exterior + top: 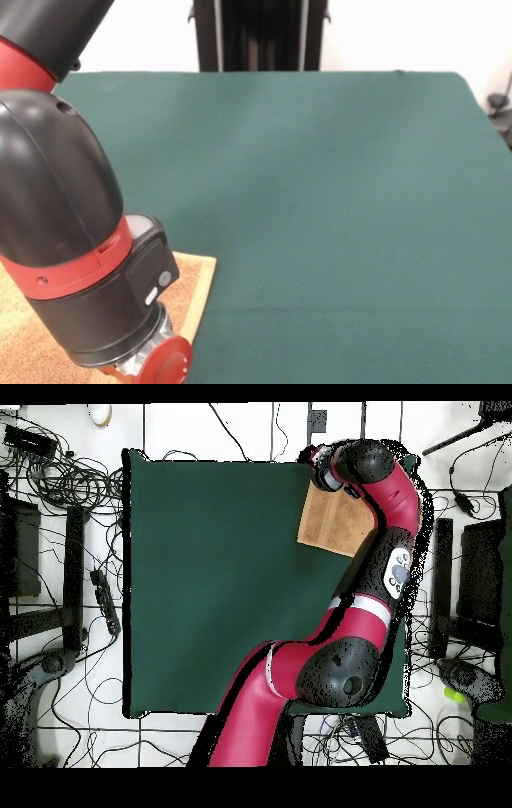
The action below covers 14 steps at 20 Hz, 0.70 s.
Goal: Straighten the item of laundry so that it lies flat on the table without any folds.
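The orange-tan towel [196,282] lies at the near left corner of the dark green table [320,200] in the front view, with a paler hem along its right edge; the arm hides most of it. In the overhead view the towel [330,526] sits at the table's [210,584] top right corner and looks roughly rectangular where it shows. The red and black arm reaches over it. My gripper [319,462] is at the arm's end, above the towel's near corner by the table's edge. Its opening is hidden. No white tag shows.
The robot's black pedestal [260,36] stands at the table's far side. Cables and equipment [60,484] lie on the floor around the table. The arm's large wrist joint [88,264] fills the near left of the front view.
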Each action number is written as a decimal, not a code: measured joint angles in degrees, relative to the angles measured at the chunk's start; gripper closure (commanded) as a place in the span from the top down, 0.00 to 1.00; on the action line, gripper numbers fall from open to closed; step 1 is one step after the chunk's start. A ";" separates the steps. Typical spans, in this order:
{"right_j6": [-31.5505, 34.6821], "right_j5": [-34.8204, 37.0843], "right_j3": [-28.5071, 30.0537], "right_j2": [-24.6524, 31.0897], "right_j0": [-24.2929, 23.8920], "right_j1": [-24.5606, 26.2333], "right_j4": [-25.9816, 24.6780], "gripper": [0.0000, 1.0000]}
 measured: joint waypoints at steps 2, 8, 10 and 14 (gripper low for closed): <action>0.00 0.01 -0.41 1.02 -0.22 0.00 -0.82 1.00; 0.00 0.16 -2.30 2.60 -1.71 0.13 -2.25 1.00; 0.00 0.16 -2.75 2.89 -2.18 0.17 -2.33 0.00; 0.00 0.16 -3.65 3.58 -3.07 0.42 -2.32 0.00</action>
